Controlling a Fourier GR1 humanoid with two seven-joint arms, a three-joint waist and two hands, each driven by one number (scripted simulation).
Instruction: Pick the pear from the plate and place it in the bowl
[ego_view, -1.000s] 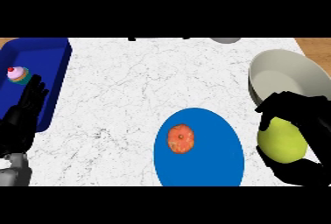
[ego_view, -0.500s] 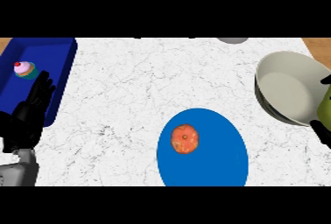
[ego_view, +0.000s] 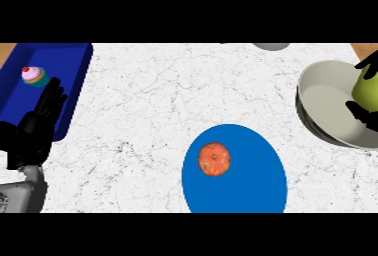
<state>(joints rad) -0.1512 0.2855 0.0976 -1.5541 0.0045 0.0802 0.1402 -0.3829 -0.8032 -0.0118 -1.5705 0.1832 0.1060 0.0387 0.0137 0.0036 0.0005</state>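
At right edge: right hand (ego_view: 363, 111), fingers curled round the pear (ego_view: 365, 86), holds it over the bowl (ego_view: 325, 100); release remains. Plate (ego_view: 255, 187), lower centre, holds only an orange fruit (ego_view: 214, 159). Left hand (ego_view: 38, 122) rests open, left.

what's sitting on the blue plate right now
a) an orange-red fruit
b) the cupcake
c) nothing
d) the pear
a: an orange-red fruit lies alone on the blue plate, while the pear is held by the right hand over the bowl, and the cupcake sits in the blue tray.
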